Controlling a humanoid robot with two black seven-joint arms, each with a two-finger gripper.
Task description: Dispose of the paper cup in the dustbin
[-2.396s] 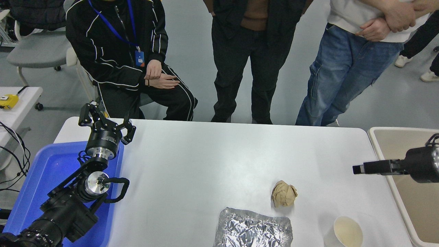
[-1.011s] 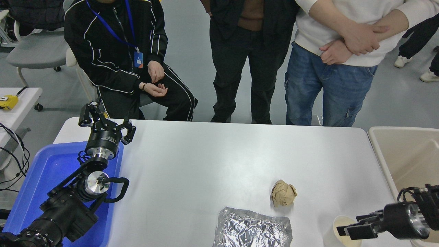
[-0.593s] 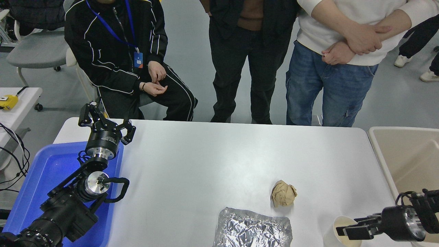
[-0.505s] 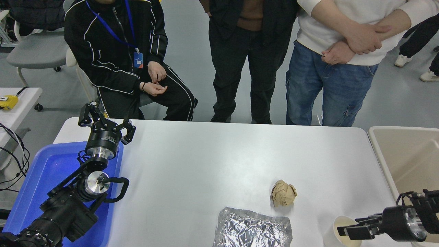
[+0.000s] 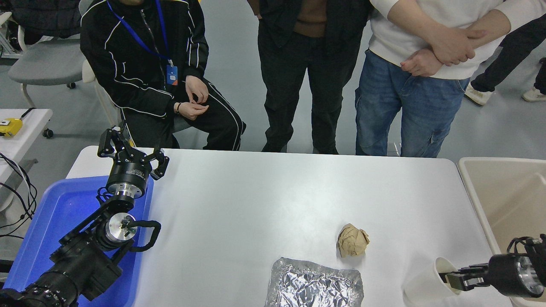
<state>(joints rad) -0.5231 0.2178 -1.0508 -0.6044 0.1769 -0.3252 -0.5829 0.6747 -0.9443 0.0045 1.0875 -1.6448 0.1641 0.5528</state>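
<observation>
At the bench's near-right corner, your right hand grips the tilted paper cup, just beside the dustbin's rim; left hand parked open.

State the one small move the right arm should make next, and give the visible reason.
Probably lift the paper cup clear of the table. The right gripper appears shut on its rim, the cup is tilted, and the dustbin beside it has a raised rim to clear.
</observation>
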